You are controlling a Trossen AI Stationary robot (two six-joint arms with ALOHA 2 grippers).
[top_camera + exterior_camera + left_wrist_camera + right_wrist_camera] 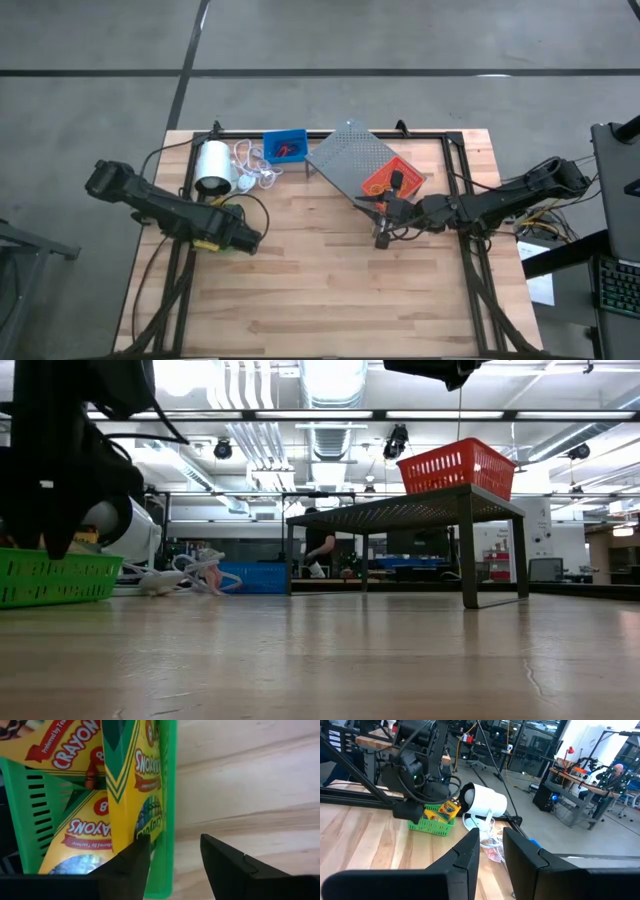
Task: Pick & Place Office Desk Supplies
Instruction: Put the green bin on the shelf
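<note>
From above, your left gripper (243,240) sits over the green bin (222,245) near the white lamp (213,165); your right gripper (381,238) hovers beside the grey rack (345,155), which carries the red bin (385,175). The blue bin (285,147) lies at the desk's (320,290) far edge.

At desk level, the red bin (455,465) stands on the rack (400,515).

Your left wrist camera shows jaws spread astride the green bin's wall, beside the crayon boxes (135,780).

Your right wrist camera shows jaws apart, holding nothing.

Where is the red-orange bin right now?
The red-orange bin sits on the grey perforated rack at the table's back, by the right gripper.
</note>
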